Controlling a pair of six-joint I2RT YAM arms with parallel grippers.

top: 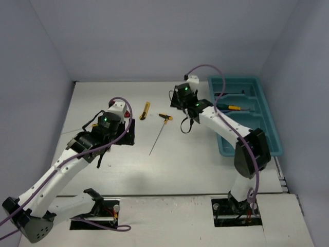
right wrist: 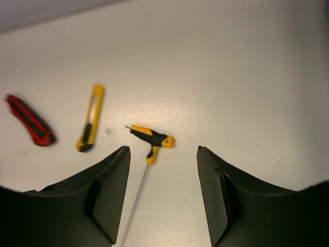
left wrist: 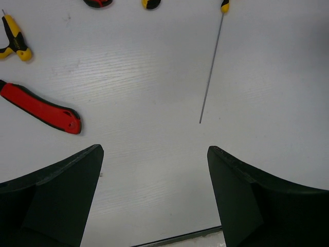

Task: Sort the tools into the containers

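Right gripper [right wrist: 162, 153] part open, empty, hovering just above yellow-and-black T-handled thin-rod driver [right wrist: 153, 140] on white table [top: 195, 170]. Left gripper [left wrist: 154, 153] wide (nothing held), near red plastic utility knife [left wrist: 41, 109]. Long teal plastic tray [top: 269, 121] far right

Left arm [top: 56, 172]: white shells, black joint housings, a row of small dark dots.
Right arm [top: 221, 123]: white links, bulky black elbow.
Cables [top: 205, 66]: purple, looping along each arm.
Wrist lights [top: 105, 120]: green.
Left gripper [left wrist: 154, 149], right gripper [right wrist: 162, 152]: matte black wedge fingers.
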